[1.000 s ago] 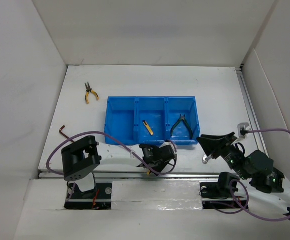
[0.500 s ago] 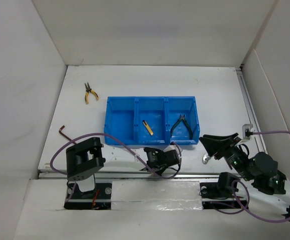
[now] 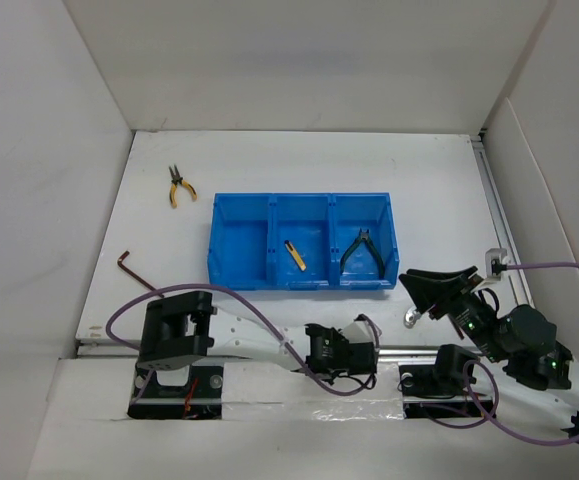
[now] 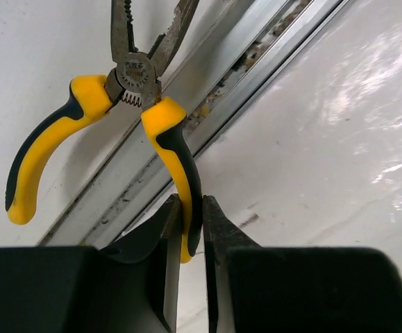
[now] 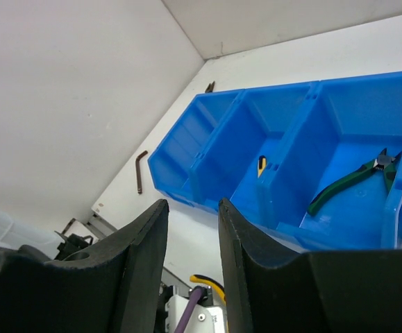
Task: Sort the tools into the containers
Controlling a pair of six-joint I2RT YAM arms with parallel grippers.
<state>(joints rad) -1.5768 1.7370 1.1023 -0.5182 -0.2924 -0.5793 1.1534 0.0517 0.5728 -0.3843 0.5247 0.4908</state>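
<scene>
The blue three-compartment tray [image 3: 239, 240] stands mid-table. Its middle compartment holds the yellow-and-black stick tool [image 3: 295, 256], its right one the green-handled pliers [image 3: 362, 250]. My left gripper [image 4: 191, 229] is shut on one handle of yellow-handled pliers [image 4: 160, 118] that lie across the front rail; in the top view this gripper [image 3: 344, 355] is low at the near edge and those pliers are hidden. A second pair of yellow pliers [image 3: 176, 186] lies far left. A hex key [image 3: 127, 262] lies left of the tray. My right gripper [image 3: 437, 285] is open and empty beside the tray's right end.
A small silver piece [image 3: 410, 318] lies on the table under my right gripper. The right wrist view shows the tray [image 5: 284, 89], the green pliers [image 5: 353, 179], the stick tool [image 5: 261, 165] and the hex key [image 5: 140, 170]. White walls enclose the table.
My left gripper has moved back and to the right, toward the near edge, with the yellow pliers in it. My right arm has shifted slightly.
</scene>
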